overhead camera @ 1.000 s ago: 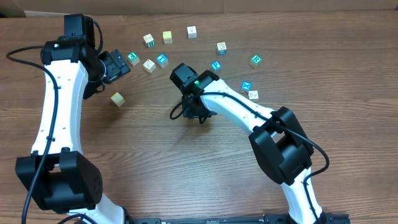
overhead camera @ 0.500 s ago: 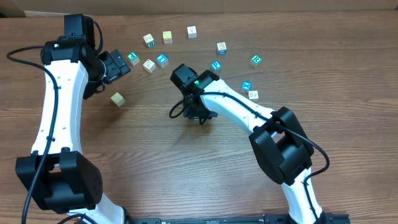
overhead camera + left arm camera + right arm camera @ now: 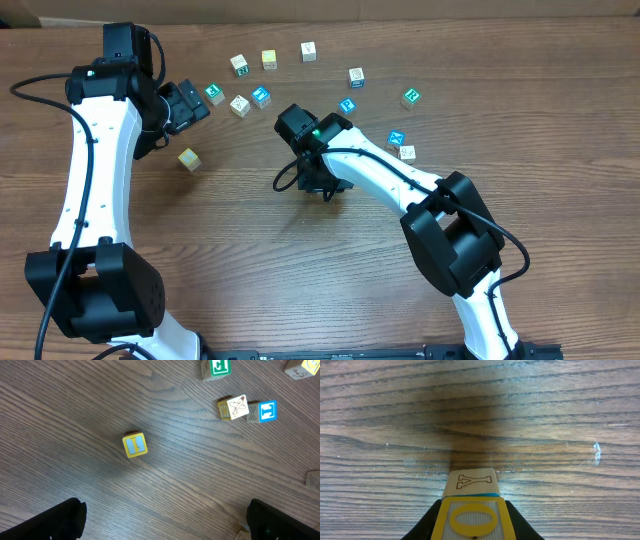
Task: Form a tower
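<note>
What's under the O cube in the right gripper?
A pale Y cube shows just under the O cube in the right gripper. Anything lower is covered.

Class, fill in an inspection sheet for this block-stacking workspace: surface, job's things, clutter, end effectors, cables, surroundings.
Surface: brown wooden table.
Job's things: tower, Y on its pale side, blue edge above; O cube right on top of it, contact unclear.
Clutter: loose cubes scattered on the far side; a yellow cube alone at left.
End effectors: left end effector open, holding nothing; right end effector shut on the O cube.
Cables: black cables loop above the table on both sides.
Surroundings: pale strip past the far edge.
</note>
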You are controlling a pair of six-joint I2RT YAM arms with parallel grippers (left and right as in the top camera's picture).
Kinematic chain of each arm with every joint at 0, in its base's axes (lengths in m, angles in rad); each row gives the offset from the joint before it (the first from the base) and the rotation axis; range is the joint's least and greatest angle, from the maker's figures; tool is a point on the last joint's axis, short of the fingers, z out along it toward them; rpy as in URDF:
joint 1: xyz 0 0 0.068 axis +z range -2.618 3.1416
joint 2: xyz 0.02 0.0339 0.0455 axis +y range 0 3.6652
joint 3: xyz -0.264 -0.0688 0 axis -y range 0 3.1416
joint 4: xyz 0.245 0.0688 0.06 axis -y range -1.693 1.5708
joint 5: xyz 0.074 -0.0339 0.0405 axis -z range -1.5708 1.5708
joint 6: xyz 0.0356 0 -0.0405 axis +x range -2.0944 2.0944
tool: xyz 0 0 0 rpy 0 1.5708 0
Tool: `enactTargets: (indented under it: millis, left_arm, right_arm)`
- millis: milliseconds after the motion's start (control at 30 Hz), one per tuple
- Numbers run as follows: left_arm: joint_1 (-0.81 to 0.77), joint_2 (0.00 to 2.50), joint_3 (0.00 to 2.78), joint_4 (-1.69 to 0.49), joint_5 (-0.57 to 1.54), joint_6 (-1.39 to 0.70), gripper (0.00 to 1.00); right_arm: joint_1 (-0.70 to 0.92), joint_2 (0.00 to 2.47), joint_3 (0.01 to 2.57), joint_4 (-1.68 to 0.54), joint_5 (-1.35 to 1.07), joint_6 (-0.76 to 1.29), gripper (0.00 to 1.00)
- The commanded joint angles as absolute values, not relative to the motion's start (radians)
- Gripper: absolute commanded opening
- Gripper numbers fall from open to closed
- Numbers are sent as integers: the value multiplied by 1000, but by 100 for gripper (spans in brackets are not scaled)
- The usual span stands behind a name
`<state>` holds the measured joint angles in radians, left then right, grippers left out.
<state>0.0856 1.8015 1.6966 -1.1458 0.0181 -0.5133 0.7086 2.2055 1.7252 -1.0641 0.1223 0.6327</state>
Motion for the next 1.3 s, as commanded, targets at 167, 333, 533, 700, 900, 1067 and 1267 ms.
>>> enactTargets:
  millis: [167, 333, 533, 700, 900, 1067, 1267]
  left_arm:
    - [84, 1813, 1697, -1148, 12, -494, 100]
    - [84, 1813, 1697, -1148, 12, -494, 99]
    - [84, 1813, 1697, -1148, 12, -494, 100]
    - [84, 1813, 1697, -1148, 12, -494, 100]
    - [84, 1813, 1697, -1148, 12, -494, 100]
    - [84, 1813, 1697, -1148, 12, -494, 99]
    - [84, 1813, 1697, -1148, 12, -494, 100]
  right_arm:
    - [712, 2183, 1723, -1061, 141, 628, 28]
    - [712, 2183, 1723, -1060, 141, 628, 37]
    - [712, 2183, 1723, -1060, 141, 628, 52]
    - [712, 2183, 1723, -1058, 141, 628, 63]
    - [712, 2183, 1752, -1066, 141, 616, 78]
    - [712, 2182, 1880, -1130, 146, 559, 85]
    - [711, 2182, 2032, -1250, 218, 560, 86]
